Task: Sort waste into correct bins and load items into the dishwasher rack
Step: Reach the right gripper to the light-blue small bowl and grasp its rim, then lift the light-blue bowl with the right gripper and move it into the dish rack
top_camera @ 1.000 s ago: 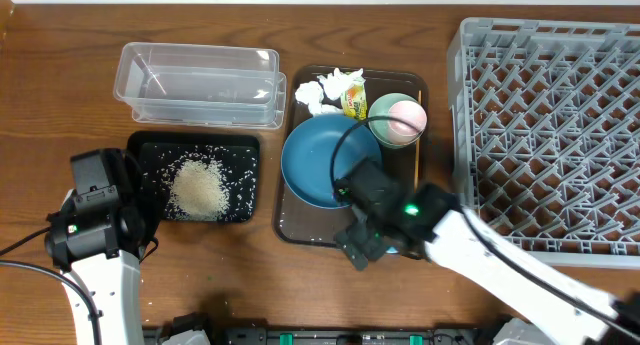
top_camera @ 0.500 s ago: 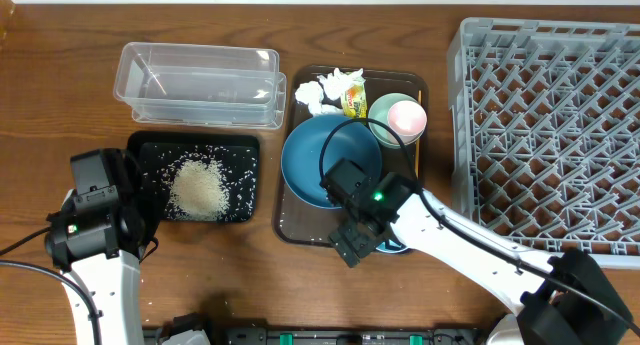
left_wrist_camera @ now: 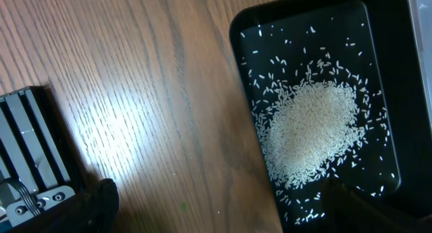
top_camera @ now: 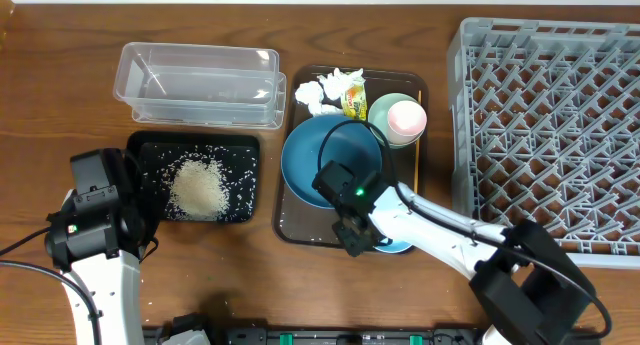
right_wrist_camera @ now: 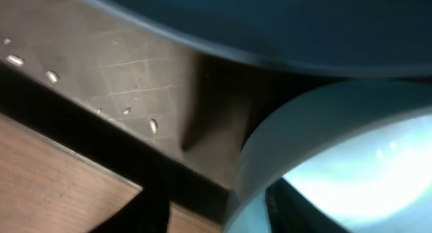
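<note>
My right gripper (top_camera: 355, 233) is down at the front edge of the brown tray (top_camera: 290, 220), over the small light-blue bowl (top_camera: 397, 248). In the right wrist view its jaws (right_wrist_camera: 223, 216) straddle that bowl's rim (right_wrist_camera: 250, 172). One finger is inside the bowl, the other outside with a gap still showing, and it is closing on the rim. The large dark-blue bowl (top_camera: 315, 155) lies just behind. My left gripper (left_wrist_camera: 226, 213) hangs wide open and holds nothing, over the left edge of the black tray (top_camera: 245, 145), which holds the rice heap (top_camera: 198, 188).
On the brown tray's far end are crumpled tissues (top_camera: 325, 88), a yellow-green wrapper (top_camera: 354, 100) and the mint-green bowl (top_camera: 380, 115) with the pink cup (top_camera: 407, 117) in it. The clear tub (top_camera: 200, 80) stands behind the black tray. The grey rack (top_camera: 550, 125) fills the right side.
My right gripper has shifted a little left over the light-blue bowl and its jaws have narrowed around the rim. The left arm has not moved.
</note>
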Available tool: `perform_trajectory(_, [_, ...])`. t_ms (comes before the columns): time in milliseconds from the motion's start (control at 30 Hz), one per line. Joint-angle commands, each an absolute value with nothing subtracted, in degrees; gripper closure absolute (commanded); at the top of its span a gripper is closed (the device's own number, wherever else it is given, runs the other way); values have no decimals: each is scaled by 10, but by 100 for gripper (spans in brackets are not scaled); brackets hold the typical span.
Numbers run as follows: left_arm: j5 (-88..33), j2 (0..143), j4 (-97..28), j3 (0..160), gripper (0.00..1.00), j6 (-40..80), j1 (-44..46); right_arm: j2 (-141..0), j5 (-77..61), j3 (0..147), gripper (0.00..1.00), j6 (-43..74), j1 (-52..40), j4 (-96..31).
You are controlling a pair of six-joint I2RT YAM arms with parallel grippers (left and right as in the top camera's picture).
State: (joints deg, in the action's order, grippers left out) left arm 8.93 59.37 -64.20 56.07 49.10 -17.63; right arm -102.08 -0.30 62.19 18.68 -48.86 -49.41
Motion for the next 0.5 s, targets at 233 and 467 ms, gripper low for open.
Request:
perform_trajectory(233, [88, 595, -644, 571, 3, 487, -180, -1009, -2, 635, 89, 206, -491, -512])
perform_trajectory(467, [88, 595, -644, 571, 3, 487, -180, -994, -2, 683, 99, 206, -491, -571])
